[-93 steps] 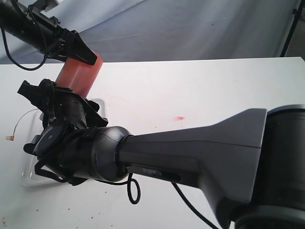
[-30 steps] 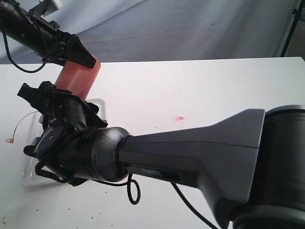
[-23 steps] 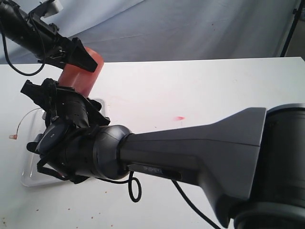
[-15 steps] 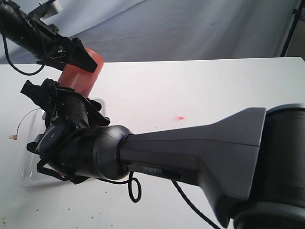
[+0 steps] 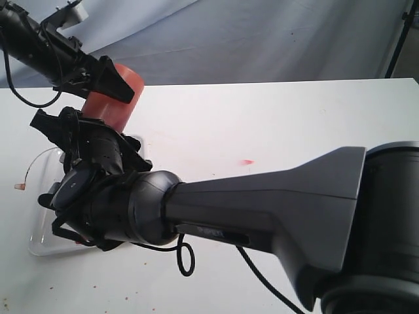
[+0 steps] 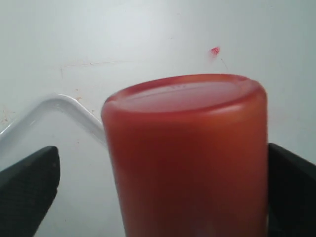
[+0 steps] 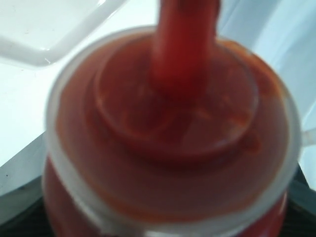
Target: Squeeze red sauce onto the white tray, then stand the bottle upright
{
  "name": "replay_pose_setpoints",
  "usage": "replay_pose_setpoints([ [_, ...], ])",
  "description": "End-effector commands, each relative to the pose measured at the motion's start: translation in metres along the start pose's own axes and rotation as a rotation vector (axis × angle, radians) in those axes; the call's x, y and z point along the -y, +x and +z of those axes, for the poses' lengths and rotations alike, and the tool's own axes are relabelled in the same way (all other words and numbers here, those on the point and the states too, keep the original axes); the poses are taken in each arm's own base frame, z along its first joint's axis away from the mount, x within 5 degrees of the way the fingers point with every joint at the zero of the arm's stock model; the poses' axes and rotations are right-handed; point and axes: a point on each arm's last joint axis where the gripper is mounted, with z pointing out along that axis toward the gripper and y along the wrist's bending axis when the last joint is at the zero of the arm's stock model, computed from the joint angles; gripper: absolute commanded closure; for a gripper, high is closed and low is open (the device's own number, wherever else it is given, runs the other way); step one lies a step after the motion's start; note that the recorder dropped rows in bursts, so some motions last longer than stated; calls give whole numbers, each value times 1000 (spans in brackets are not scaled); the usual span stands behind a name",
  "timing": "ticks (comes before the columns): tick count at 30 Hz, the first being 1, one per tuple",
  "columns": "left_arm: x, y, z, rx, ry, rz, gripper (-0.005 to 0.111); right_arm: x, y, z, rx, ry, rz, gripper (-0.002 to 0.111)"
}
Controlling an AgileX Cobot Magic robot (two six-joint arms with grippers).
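Your right gripper (image 7: 160, 207) is closed about the neck end of the bottle (image 5: 116, 98) and carries it alone: the bottle hangs tilted at the far left of the table (image 5: 294, 118), base up and away, nozzle (image 7: 185, 44) down toward the white tray (image 6: 66, 101). Your left gripper (image 6: 159, 187) stands as wide as it goes around the base, gripping nothing, with a clear gap at one finger. The right arm hides the tray floor, so you cannot tell whether the red sauce (image 6: 187, 158), dark through the bottle wall, has landed there. This looks like the change from squeezing to righting. Draw the left gripper back along the bottle's own line, up and far-left, until both fingers are past the base. Only then turn the bottle. Keep the nozzle over the tray as it swings up, so a late drip falls inside the rim. Do not tighten the right grip, since the soft wall would likely spurt. Watch the tether (image 5: 29, 167) trailing off the tray's left side. Set the base down flat on bare table just beside the tray
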Motion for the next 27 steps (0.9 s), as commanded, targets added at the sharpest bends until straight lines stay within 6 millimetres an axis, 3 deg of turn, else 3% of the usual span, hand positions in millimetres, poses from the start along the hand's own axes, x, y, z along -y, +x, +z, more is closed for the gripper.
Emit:
replay_pose_setpoints([
  [1,-5,5,2,-34,-31,101,2,7,29,-1,-142,4,-9,108],
  [5,-7,5,4,-36,-24,157,2,8,28,-1,-139,6,-9,108],
  [13,-24,13,29,-80,9,114,2,10,28,-4,-141,12,0,108],
  [27,-19,9,30,-32,51,135,2,11,27,-5,-131,17,-1,108],
])
